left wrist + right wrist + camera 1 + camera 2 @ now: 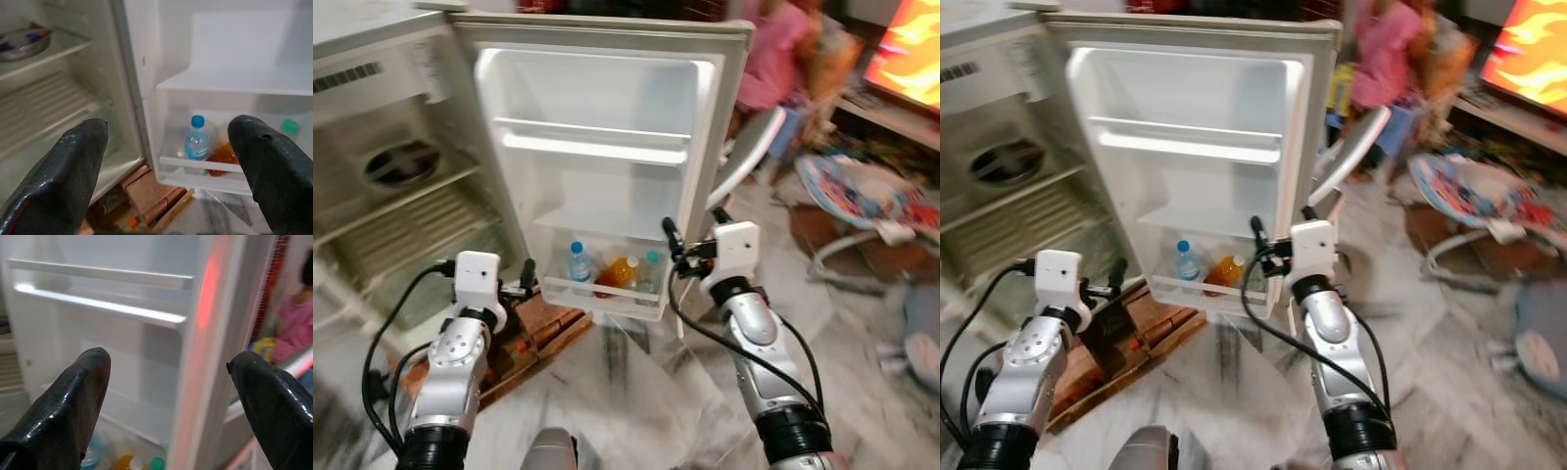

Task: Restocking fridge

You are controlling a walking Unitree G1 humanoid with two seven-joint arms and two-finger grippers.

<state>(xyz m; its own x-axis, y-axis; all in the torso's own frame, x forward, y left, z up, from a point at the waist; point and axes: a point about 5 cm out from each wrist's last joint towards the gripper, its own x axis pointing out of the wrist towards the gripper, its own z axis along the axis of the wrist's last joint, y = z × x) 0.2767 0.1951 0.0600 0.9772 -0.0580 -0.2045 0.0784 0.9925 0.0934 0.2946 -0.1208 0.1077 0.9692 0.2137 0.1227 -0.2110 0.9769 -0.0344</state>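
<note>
Nearest to me are my own two silver arms, raised over the pale marble floor. On the left, my left gripper hangs low in front of the open fridge, its two black fingers spread wide with nothing between them. On the right, my right gripper sits just near the outer edge of the fridge door, its fingers also spread apart and holding nothing. That door stands swung fully open, facing me, with a white rail across its upper half and a bin at the bottom. Three bottles sit in that bin: a clear water bottle with a blue cap standing upright on the left, an orange drink bottle in the middle leaning with its white cap up and to the right, and a bottle with a teal cap upright on the right. Left of the door, the fridge body shows wire shelves and a metal dish on an upper one. Under the fridge, just beside my left gripper, lie reddish bricks and wooden boards. Far right, well apart from me, a person in pink stands near a bright screen, and a patterned baby bouncer rests on the floor.
</note>
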